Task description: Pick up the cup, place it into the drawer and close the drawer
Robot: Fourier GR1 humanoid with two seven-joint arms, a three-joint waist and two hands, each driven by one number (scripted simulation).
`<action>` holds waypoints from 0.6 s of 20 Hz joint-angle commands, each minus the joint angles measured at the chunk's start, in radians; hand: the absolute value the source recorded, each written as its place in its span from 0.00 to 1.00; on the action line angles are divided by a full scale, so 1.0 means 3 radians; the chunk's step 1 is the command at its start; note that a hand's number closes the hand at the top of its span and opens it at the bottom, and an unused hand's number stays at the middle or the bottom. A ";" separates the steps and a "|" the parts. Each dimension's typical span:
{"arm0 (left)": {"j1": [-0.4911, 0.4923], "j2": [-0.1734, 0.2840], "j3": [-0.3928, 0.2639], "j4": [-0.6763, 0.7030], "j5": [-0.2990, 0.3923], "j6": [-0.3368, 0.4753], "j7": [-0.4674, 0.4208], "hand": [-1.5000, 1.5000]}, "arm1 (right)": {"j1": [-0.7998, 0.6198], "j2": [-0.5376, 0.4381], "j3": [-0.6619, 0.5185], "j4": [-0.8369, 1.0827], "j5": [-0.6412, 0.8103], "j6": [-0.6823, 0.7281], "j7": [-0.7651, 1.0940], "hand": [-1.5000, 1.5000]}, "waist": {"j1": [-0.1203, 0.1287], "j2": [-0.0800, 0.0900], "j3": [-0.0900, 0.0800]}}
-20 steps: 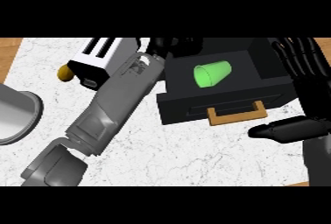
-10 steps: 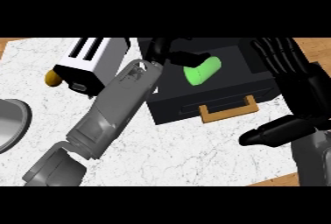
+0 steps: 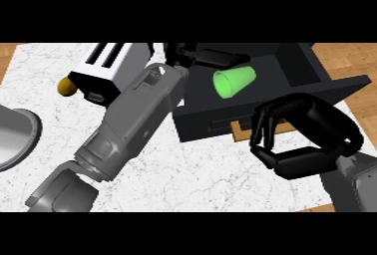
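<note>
Head view: the green cup (image 3: 234, 82) lies on its side inside the open black drawer (image 3: 294, 74), toward the drawer's 9 o'clock side, its open mouth turned toward 8 o'clock. The left hand (image 3: 210, 56) sits at the drawer's 11 o'clock corner, just beside the cup's narrow end; its dark fingers lie close over the cup's upper edge, but whether they touch or clasp it cannot be told. The grey left forearm (image 3: 132, 124) runs from 7 o'clock up to that hand, crossing the white marble table (image 3: 191, 184). The right hand (image 3: 305, 137) shows at 4 o'clock, in front of the drawer face, fingers and thumb curled inward and holding nothing. A tan drawer handle (image 3: 242, 132) peeks out beside it. At 10 o'clock stands a white toaster (image 3: 106, 62), with a yellow-brown object (image 3: 68, 87) at its 8 o'clock side. A grey upright cylinder (image 3: 13, 137) is cut by the 9 o'clock edge.
</note>
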 commanded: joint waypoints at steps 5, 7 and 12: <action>0.0071 0.0000 -0.0019 0.0050 0.0299 0.0218 -0.0258 0.00 | 0.0374 -0.0464 0.0339 -0.0151 0.0686 0.0323 0.0131 0.00 | 0.0215 -0.0075 0.0005; 0.0138 0.0000 0.0012 0.0100 0.0246 0.0127 -0.0329 0.00 | 0.0386 -0.0629 0.0365 -0.0279 0.1199 0.0247 0.0009 0.00 | 0.0301 -0.0087 0.0005; 0.0263 0.0001 0.0065 0.0015 0.0393 0.0001 -0.0471 0.00 | 0.0420 -0.0279 0.0733 0.0199 0.1985 -0.0285 -0.0116 0.00 | 0.0498 -0.0098 0.0003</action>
